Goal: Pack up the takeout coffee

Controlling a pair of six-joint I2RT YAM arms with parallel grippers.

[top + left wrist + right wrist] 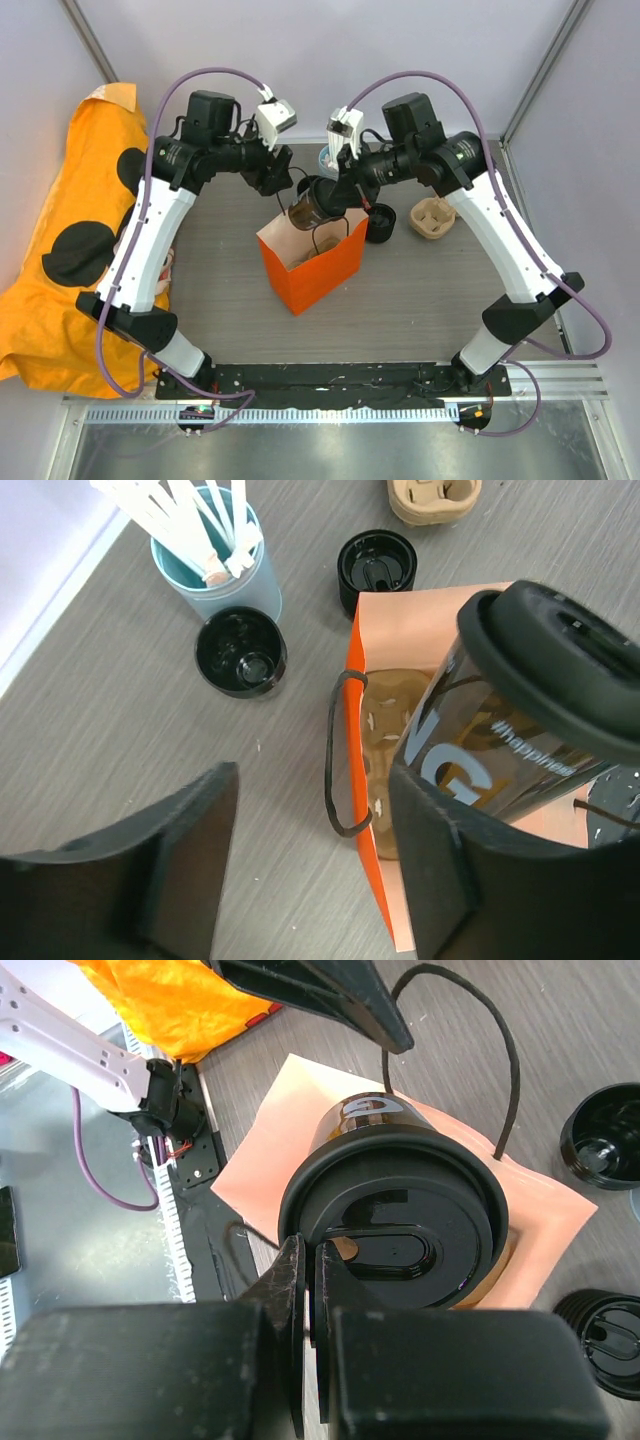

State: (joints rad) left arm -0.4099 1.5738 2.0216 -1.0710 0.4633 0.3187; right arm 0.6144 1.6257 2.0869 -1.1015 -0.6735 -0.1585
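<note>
Top view: an orange paper bag (318, 272) stands open mid-table (420, 310) w/ the coffee cup (312, 204) tilted over its mouth, both arms meeting above it. Only the R wrist view shows us the grip: the right gripper (306, 1295) is pinched tight on the rim of the cup's black lid (400, 1230). The L wrist view shows what the arms mostly hide from above: a teal holder (222, 580) of white stirrers, a loose lid (241, 651) beside it, and brown cardboard (385, 730) inside the bag. The left gripper (312, 865) is spread wide, holding nothing. The bag's corner sits btwn its fingers (430, 870), cup just beside one; contact we can't tell. Open grey tabletop lies on the bag's near side. A cup carrier (432, 218) sits to the right, and yellow cloth (60, 250) lies off the left edge.
</note>
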